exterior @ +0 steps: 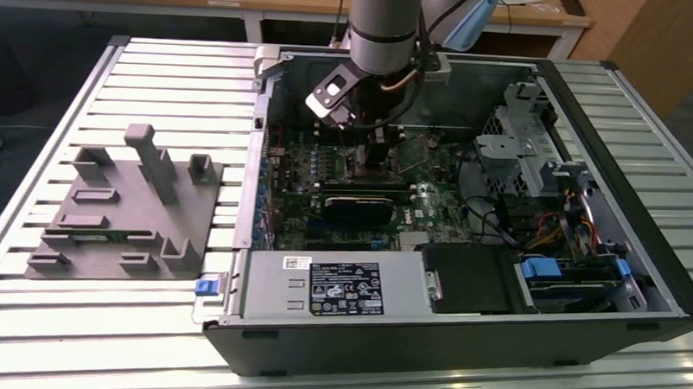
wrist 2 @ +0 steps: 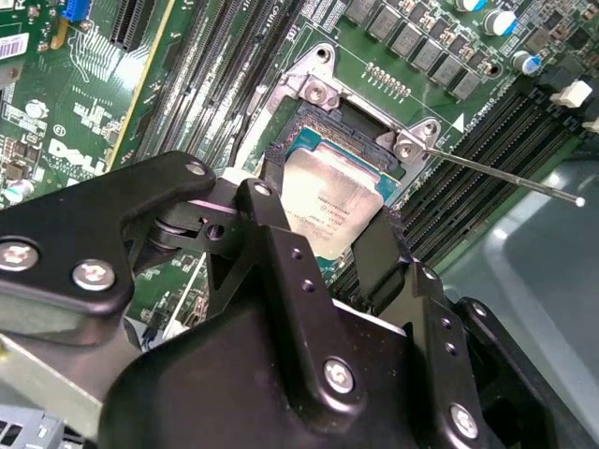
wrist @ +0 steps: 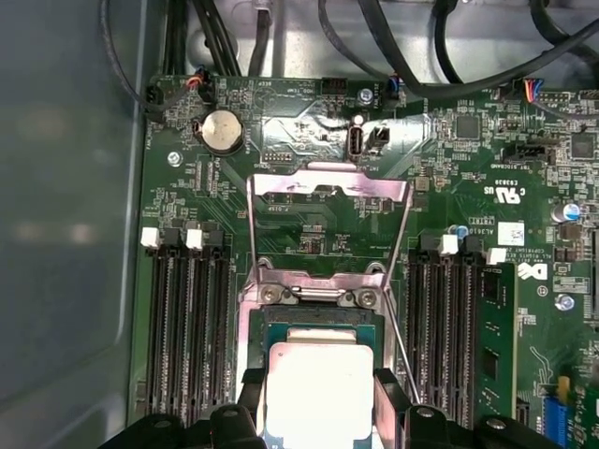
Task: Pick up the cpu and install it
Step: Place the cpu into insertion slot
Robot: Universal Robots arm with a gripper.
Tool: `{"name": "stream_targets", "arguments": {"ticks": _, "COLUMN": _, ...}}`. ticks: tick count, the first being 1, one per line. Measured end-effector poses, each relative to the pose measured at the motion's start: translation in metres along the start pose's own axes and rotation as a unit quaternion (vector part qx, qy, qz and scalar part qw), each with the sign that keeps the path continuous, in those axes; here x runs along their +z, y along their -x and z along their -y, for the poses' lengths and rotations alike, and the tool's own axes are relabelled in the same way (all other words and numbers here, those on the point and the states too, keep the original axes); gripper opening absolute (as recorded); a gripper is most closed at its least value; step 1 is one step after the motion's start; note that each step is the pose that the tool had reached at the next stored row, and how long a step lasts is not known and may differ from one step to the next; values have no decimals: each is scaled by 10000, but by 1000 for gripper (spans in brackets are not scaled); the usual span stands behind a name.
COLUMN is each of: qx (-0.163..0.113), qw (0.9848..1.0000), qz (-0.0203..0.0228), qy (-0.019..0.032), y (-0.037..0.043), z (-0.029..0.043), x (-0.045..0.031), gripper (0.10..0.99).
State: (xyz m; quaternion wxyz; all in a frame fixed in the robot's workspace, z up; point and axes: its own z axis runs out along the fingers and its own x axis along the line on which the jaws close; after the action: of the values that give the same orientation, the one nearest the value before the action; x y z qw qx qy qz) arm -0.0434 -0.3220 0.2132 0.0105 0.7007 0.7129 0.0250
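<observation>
Gripper (wrist 2: 329,217) is down inside the computer case (exterior: 434,349), right over the board. Fingers (wrist 2: 277,245) are clamped on the cpu (wrist: 320,391), one on each of two opposite edges. The metal top faces up, bare between them. I read pickup as done; I'm in the install step, placing the chip.

The cpu lies flat between the fingers over the cpu socket (wrist 2: 329,126), square to the frame as far as I can judge. A strip of the socket's far side shows past the chip's far edge, so I judge it not seated yet. I can't tell whether the underside touches the contacts.

Any move from here calls for a slow, straight drop with no tilt and corners matched to the frame. No release until it sits flush. Risk: bent contacts if it lands skewed.

Load plate (wrist: 328,184) is open, lying back on the socket's far side. Lever rod (wrist 2: 505,178) stands out to one side.

Memory slots (wrist: 187,327) flank the socket on both sides, near the fingers' outer faces, so there's little side room. Coin cell (wrist: 222,131) sits beyond the plate.

Grey fixture (exterior: 127,221) sits outside the case on the slatted table (exterior: 88,341), at the exterior view's left, well apart.
</observation>
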Motion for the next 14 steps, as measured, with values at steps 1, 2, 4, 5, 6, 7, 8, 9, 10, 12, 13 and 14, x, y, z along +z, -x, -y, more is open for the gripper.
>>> {"name": "stream_targets", "arguments": {"ticks": 1, "qx": 0, "qw": 10000, "qz": 0, "qy": 0, "y": 0, "z": 0, "x": 8, "gripper": 545}}
{"name": "stream_targets", "arguments": {"ticks": 2, "qx": 0, "qw": 10000, "qz": 0, "qy": 0, "y": 0, "z": 1, "x": 17, "gripper": 545}}
{"name": "stream_targets", "arguments": {"ticks": 4, "qx": 0, "qw": 10000, "qz": 0, "qy": 0, "y": 1, "z": 1, "x": 31, "gripper": 545}}
{"name": "stream_targets", "arguments": {"ticks": 5, "qx": 0, "qw": 10000, "qz": 0, "qy": 0, "y": 1, "z": 2, "x": 36, "gripper": 545}}
{"name": "stream_targets", "arguments": {"ticks": 6, "qx": 1, "qw": 10000, "qz": 0, "qy": 0, "y": 1, "z": 2, "x": 40, "gripper": 545}}
{"name": "stream_targets", "arguments": {"ticks": 7, "qx": 1, "qw": 10000, "qz": 0, "qy": 0, "y": 1, "z": 2, "x": 44, "gripper": 545}}
{"name": "stream_targets", "arguments": {"ticks": 8, "qx": 2, "qw": 10000, "qz": 1, "qy": 0, "y": 1, "z": 3, "x": 48, "gripper": 545}}
{"name": "stream_targets", "arguments": {"ticks": 9, "qx": 1, "qw": 10000, "qz": 1, "qy": 0, "y": 1, "z": 3, "x": 52, "gripper": 545}}
{"name": "stream_targets", "arguments": {"ticks": 10, "qx": 2, "qw": 10000, "qz": 0, "qy": 0, "y": 1, "z": 3, "x": 57, "gripper": 545}}
{"name": "stream_targets", "arguments": {"ticks": 12, "qx": 2, "qw": 10000, "qz": 0, "qy": 0, "y": 1, "z": 3, "x": 67, "gripper": 545}}
{"name": "stream_targets", "arguments": {"ticks": 13, "qx": 3, "qw": 10000, "qz": 0, "qy": 0, "y": 1, "z": 4, "x": 72, "gripper": 545}}
{"name": "stream_targets", "arguments": {"ticks": 14, "qx": 4, "qw": 10000, "qz": 0, "qy": 0, "y": 1, "z": 4, "x": 77, "gripper": 545}}
